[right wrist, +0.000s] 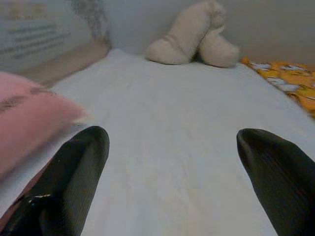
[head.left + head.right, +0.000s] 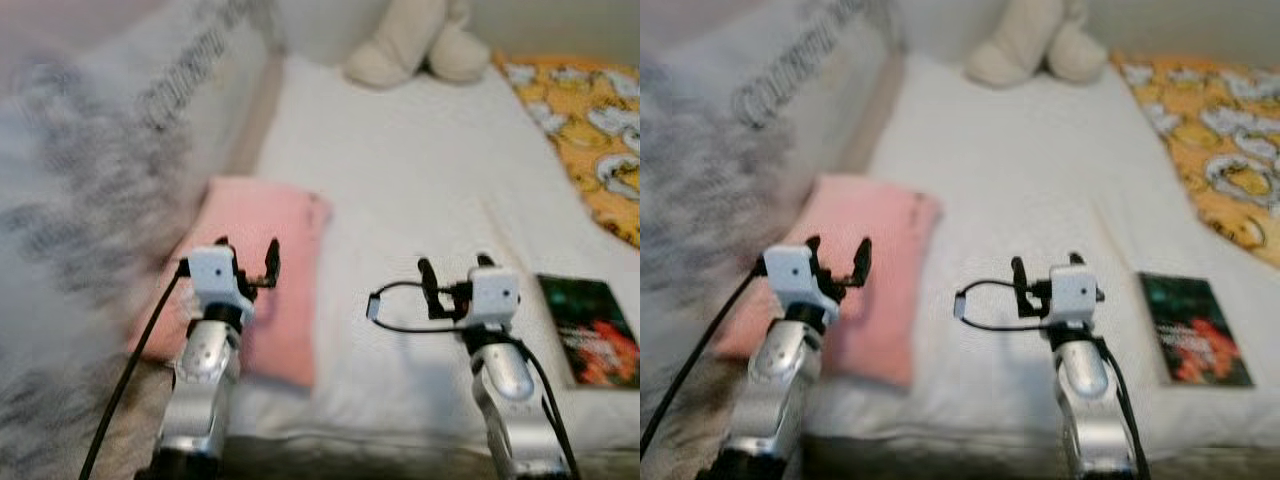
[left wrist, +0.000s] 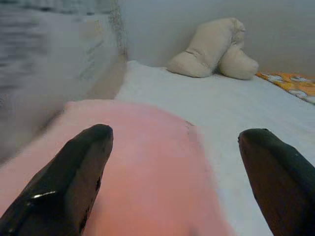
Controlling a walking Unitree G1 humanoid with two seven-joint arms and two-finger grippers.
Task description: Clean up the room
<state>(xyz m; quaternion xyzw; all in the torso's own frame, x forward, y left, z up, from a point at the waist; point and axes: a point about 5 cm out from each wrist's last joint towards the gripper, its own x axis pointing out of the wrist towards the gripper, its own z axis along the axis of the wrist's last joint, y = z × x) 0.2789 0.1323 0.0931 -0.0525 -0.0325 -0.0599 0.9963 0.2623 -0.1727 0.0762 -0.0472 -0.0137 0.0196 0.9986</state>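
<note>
A pink pillow [image 2: 268,275] lies on the left part of the white bed [image 2: 420,190], near its front edge. My left gripper [image 2: 247,262] hovers open high above the pillow's near end; the pillow [image 3: 147,162] spreads below its fingers [image 3: 74,182]. My right gripper [image 2: 455,278] is open above the bare sheet at the front middle, with nothing between its fingers [image 1: 69,182]. A dark book [image 2: 592,328] with a red and green cover lies on the sheet to the right of that gripper.
A cream plush toy [image 2: 415,45] sits at the head of the bed. An orange patterned blanket [image 2: 590,130] covers the bed's right side. A grey and white wall hanging or board with lettering [image 2: 120,130] runs along the left. The views are blurred.
</note>
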